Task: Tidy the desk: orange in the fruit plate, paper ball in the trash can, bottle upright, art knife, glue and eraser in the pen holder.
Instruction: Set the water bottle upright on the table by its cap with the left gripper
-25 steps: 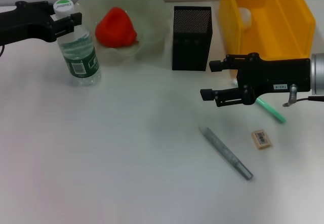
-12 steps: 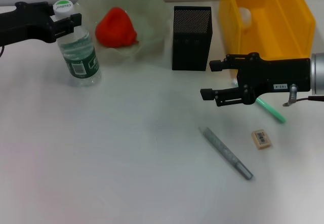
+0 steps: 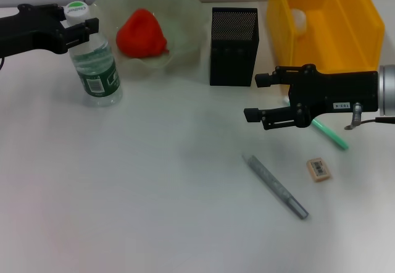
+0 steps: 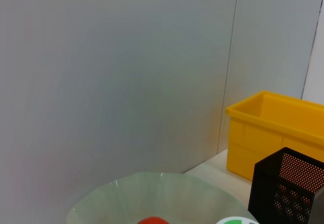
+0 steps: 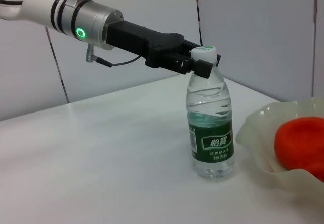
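The clear bottle (image 3: 95, 60) with a green label stands upright at the back left, also in the right wrist view (image 5: 210, 127). My left gripper (image 3: 79, 26) is shut on its neck just under the white cap (image 5: 205, 64). The orange (image 3: 142, 33) lies in the pale fruit plate (image 3: 185, 13). A white paper ball (image 3: 298, 20) sits inside the yellow trash can (image 3: 327, 44). My right gripper (image 3: 254, 97) hovers open and empty right of the black mesh pen holder (image 3: 233, 46). The grey art knife (image 3: 274, 186), the eraser (image 3: 319, 168) and the green glue (image 3: 332, 135) lie on the table.
The white table (image 3: 154, 193) spreads bare across the front and left. The glue's middle is hidden under my right gripper's body. In the left wrist view the plate rim (image 4: 152, 183), trash can (image 4: 273, 127) and pen holder (image 4: 288, 183) stand before a grey wall.
The left gripper and the bottle's top have shifted very slightly to the left. The right arm has not moved.
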Robot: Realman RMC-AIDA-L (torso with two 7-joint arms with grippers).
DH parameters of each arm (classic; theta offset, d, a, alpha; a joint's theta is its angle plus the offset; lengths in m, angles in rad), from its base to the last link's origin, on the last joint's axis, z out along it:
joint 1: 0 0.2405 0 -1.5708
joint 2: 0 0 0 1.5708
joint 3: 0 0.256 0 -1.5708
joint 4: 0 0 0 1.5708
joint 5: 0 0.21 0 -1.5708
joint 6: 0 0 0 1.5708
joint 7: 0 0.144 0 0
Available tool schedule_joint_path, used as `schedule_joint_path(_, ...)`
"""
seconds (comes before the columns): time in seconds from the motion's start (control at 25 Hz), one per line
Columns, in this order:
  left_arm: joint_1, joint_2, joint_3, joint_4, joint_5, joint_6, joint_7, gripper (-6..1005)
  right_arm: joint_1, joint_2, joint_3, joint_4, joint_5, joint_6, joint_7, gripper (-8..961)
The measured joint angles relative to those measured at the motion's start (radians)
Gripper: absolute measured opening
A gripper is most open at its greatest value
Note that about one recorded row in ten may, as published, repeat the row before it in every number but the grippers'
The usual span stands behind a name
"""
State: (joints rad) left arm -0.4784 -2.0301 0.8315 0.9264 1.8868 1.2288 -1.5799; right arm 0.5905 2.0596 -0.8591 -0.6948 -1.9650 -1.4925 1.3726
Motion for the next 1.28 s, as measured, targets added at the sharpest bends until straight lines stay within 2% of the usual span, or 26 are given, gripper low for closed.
schedule_joint_path(1.0, 0.002, -0.004, -0.007, 0.000, 0.007, -0.008, -0.006, 447, 0.000, 0.001, 0.000, 0.000, 0.000, 0.000, 0.000, 822)
schedule_joint_path(1.16, 0.007, -0.011, -0.008, 0.006, 0.003, -0.011, 0.000, 448, 0.000, 0.001, 0.000, 0.000, 0.000, 0.000, 0.000, 822)
schedule_joint_path(1.28, 0.009, -0.015, -0.008, 0.009, 0.003, -0.015, 0.006, 536, 0.000, 0.001, 0.000, 0.000, 0.000, 0.000, 0.000, 820)
